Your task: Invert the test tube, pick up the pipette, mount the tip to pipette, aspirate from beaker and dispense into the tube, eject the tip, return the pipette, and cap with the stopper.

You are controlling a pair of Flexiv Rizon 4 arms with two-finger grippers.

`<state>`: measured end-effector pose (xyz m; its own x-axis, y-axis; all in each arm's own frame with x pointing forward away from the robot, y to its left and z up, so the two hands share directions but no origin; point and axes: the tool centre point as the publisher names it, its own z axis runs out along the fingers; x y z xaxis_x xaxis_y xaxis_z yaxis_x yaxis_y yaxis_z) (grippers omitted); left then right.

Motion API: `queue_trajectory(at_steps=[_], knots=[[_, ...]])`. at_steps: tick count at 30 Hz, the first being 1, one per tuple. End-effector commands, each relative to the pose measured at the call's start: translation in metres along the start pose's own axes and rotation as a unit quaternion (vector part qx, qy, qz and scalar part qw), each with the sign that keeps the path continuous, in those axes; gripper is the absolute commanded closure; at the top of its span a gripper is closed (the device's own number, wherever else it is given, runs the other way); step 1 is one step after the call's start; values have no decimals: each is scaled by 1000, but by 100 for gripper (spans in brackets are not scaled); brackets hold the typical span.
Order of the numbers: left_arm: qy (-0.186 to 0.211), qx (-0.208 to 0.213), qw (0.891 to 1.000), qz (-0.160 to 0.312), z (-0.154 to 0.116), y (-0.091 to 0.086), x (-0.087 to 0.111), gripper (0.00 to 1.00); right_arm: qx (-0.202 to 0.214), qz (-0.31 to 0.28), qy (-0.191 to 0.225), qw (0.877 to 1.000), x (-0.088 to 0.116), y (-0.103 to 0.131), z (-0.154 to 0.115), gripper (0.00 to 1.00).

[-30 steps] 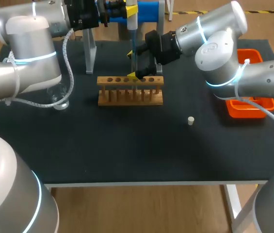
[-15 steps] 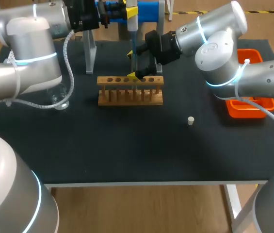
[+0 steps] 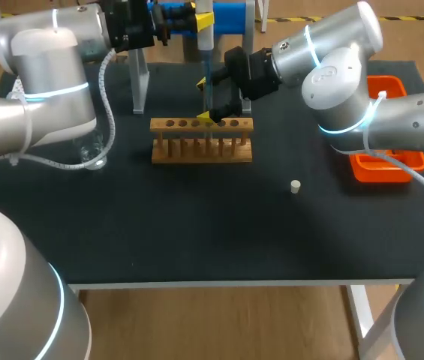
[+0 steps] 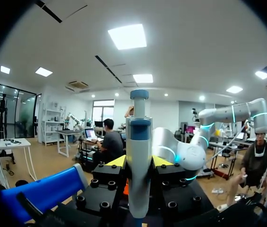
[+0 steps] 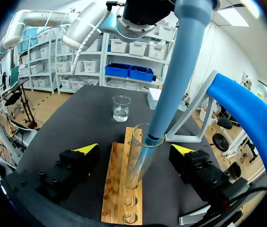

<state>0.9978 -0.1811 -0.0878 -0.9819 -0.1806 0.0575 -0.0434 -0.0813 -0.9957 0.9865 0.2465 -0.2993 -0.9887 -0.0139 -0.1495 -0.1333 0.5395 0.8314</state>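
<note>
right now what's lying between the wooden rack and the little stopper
Nothing: in the head view only bare black table separates the rack and the stopper.

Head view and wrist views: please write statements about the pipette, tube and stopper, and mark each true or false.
1. The pipette reaches with its lower end into the mouth of the test tube. True.
2. The right gripper is shut on the test tube. False: it is open and touches the test tube on neither side.
3. The left gripper is shut on the pipette. True.
4. The stopper caps the test tube. False: it lies on the table, apart from the rack.
</note>
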Motion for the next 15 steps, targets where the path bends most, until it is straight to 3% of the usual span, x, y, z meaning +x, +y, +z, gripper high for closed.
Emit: queue_trajectory(at_steps=[1,15], knots=[[0,2,1000,1,-1,1,-1,100,1,0,1,1000,0,0,-1,0],[-5,6,1000,3,-4,3,0,100,1,0,1,1000,0,0,-1,0]])
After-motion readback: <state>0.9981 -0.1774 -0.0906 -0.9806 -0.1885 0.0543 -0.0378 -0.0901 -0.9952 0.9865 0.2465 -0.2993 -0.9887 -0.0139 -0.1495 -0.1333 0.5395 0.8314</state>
